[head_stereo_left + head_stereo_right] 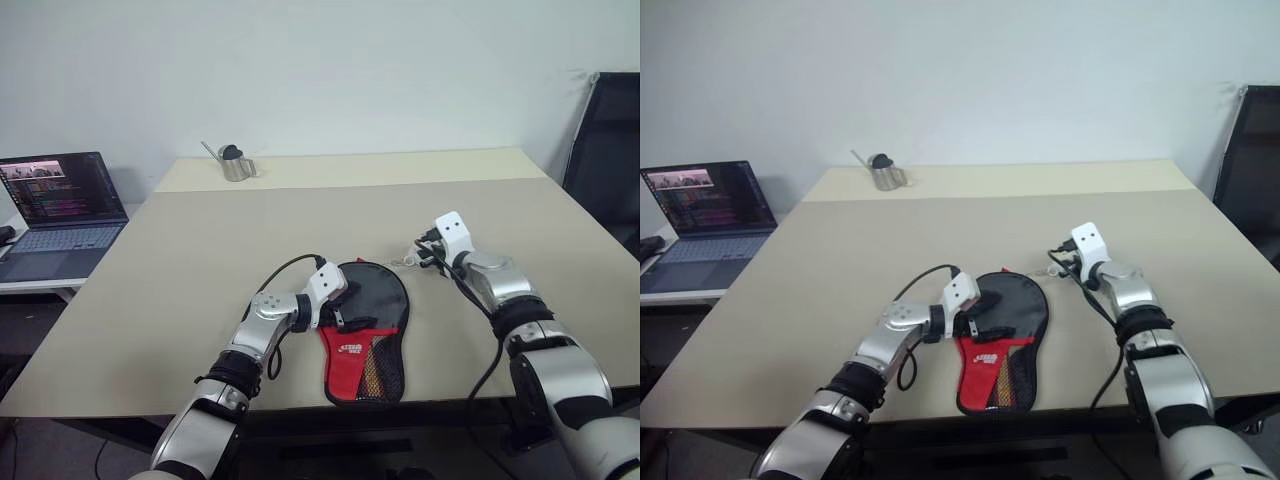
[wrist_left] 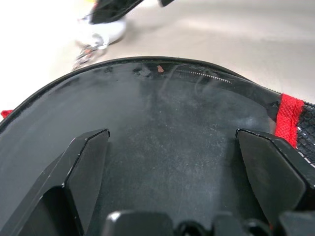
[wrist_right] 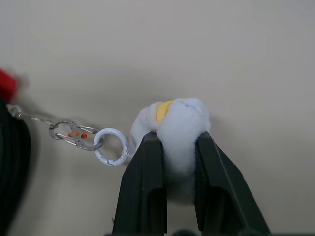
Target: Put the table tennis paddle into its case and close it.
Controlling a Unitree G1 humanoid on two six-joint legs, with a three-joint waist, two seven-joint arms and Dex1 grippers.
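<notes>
Nearest, at six o'clock on the table [image 1: 200, 260], finds the case [image 1: 378, 290] lying flat, the table tennis paddle [image 1: 372, 374] seemingly inside behind the mesh, and the left gripper [image 1: 342, 312] spread wide over its round end, gripping nothing. Further out, at two o'clock, shows the right gripper [image 3: 178, 142] clamped on the white plush charm [image 3: 183, 118] chained to the zip. Risks dragging the unpinned case sideways or snapping the charm's ring [image 3: 112, 146] if pulling before pinning the fabric.

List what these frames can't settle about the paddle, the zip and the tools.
- Table tennis paddle: hidden in the head views by the case.
- Zip line: too small in the head views; edge cut off in the left wrist view.
- White plush charm: its shape hidden by the right tool.
- Left tool: contact with the case unclear.
</notes>
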